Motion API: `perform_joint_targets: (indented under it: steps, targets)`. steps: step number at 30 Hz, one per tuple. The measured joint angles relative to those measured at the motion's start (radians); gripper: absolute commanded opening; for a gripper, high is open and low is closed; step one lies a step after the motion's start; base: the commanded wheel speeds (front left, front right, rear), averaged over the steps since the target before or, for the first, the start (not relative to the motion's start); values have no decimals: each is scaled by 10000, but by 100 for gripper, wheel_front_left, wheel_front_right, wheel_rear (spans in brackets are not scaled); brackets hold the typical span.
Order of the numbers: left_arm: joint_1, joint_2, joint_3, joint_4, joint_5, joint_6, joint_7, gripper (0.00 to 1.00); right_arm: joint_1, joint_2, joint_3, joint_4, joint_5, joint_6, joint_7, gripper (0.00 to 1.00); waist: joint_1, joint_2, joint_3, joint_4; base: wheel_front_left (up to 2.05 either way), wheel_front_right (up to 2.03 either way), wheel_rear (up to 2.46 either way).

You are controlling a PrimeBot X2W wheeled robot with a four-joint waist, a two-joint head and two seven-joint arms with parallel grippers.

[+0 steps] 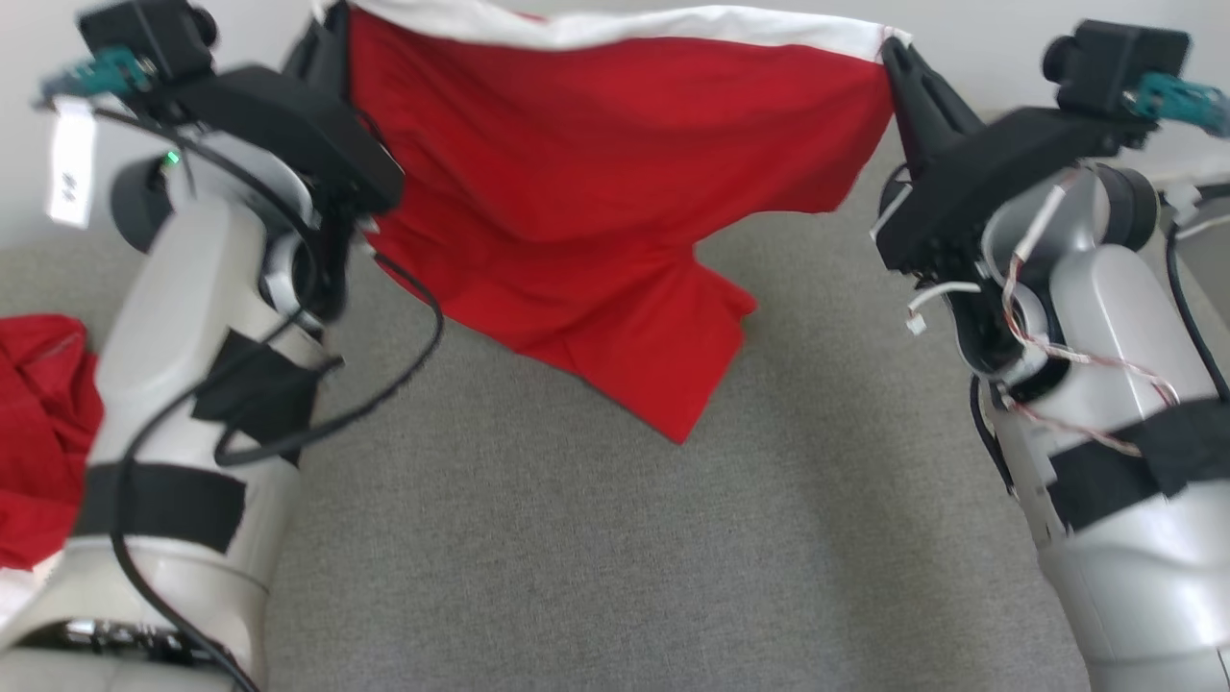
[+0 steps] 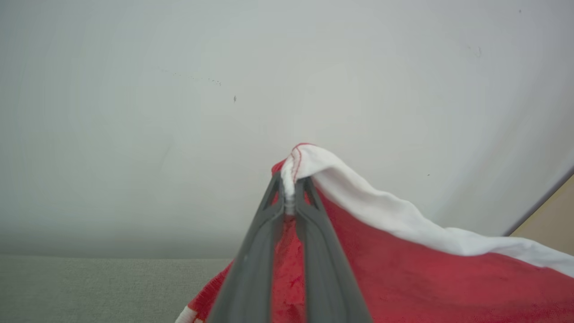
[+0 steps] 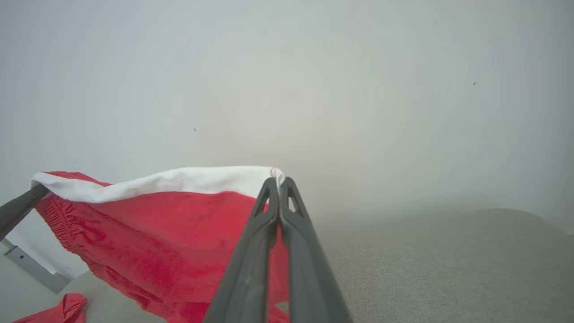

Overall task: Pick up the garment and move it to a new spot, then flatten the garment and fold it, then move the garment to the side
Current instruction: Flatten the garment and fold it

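One garment (image 1: 596,192) is hanging stretched between the robot's two arms, lifted above the grey cloth-covered worktop (image 1: 577,567) and in front of one pale wall (image 2: 134,89). The garment is red, with one white band (image 1: 625,29) running along its top edge from corner to corner. The left gripper (image 2: 289,179) is clenching one top corner: in the left wrist view its two dark fingers (image 2: 255,251) are pressing together on a fold of the white band, and a line of red stitching is showing just above the tips. The right gripper (image 3: 278,181) is grasping the other top corner, its two fingers lying tight against each other with the end of the white band pinched at their tips. Between the two grips the top edge is sagging only slightly, while the red cloth below is draping down unevenly and ending in one long point (image 1: 682,423) toward the middle of the worktop; whether that point is touching the surface cannot be told. One second red cloth (image 1: 38,432) is lying crumpled on the worktop at the robot's left, partly behind the left arm (image 1: 183,384) and well apart from the held garment. One black cable (image 1: 384,384) is looping out from the left arm, and the right arm (image 1: 1115,317) is carrying thin red and white wires along its side
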Motion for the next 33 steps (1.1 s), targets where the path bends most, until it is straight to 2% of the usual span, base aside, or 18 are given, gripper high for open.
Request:
perform_joint_targets:
  steps: [5,7,10,14,17,18,22,25,28,29,30,33]
  targets:
    - [941,-96,-79,-805,-268,-516,-148,0,1378,-98,-224,-1793,897,644,-29,0,-1,0,-557,44,0,0,0]
    - [1383,-96,-67,-1534,-660,-706,-38,0,1979,-130,-337,-2713,1279,779,167,0,-1,0,-787,74,0,0,0]
    - [2166,-100,-136,-3078,-1310,-966,405,0,2526,-226,-673,-4107,1697,790,366,0,-2,0,-1110,123,0,0,0]
    - [3070,-111,-685,-5298,-1925,-988,1465,0,2873,-412,-1197,-5586,2151,554,807,0,-3,-2,-1400,218,0,0,0]
    - [3598,-123,-959,-6284,-2161,-966,2153,0,3036,-573,-1402,-5396,2184,370,1103,0,-3,-2,-1362,291,0,0,0]
    - [3708,-128,-966,-6385,-2163,-809,2324,0,3019,-539,-1434,-5093,2184,268,1114,0,-2,-2,-1304,308,0,0,0]
    - [3685,-105,-491,-5346,-2117,188,2449,0,2018,-290,-1133,-2443,1758,184,986,0,0,0,-941,335,0,0,0]
    - [3060,-52,-238,-4161,-1448,909,2004,0,121,-140,-1062,-980,1283,159,426,0,3,2,-580,257,0,0,0]
    - [1700,-104,38,-4330,-1208,1141,1229,0,-1948,-59,-1317,-1292,1243,259,-324,0,3,1,-170,107,0,0,0]
    - [1179,-140,203,-4594,-1212,1158,813,0,-2371,-119,-1404,-1630,1243,401,-527,0,3,1,-36,62,0,0,0]
    - [1179,-140,203,-4594,-1212,1158,813,0,-2371,-119,-1404,-1630,1243,401,-527,0,3,1,-36,62,0,0,0]
    - [112,-157,579,-5218,-1450,978,92,0,-2725,-380,-1149,-2165,1221,943,-757,0,0,-1,356,-43,0,0,0]
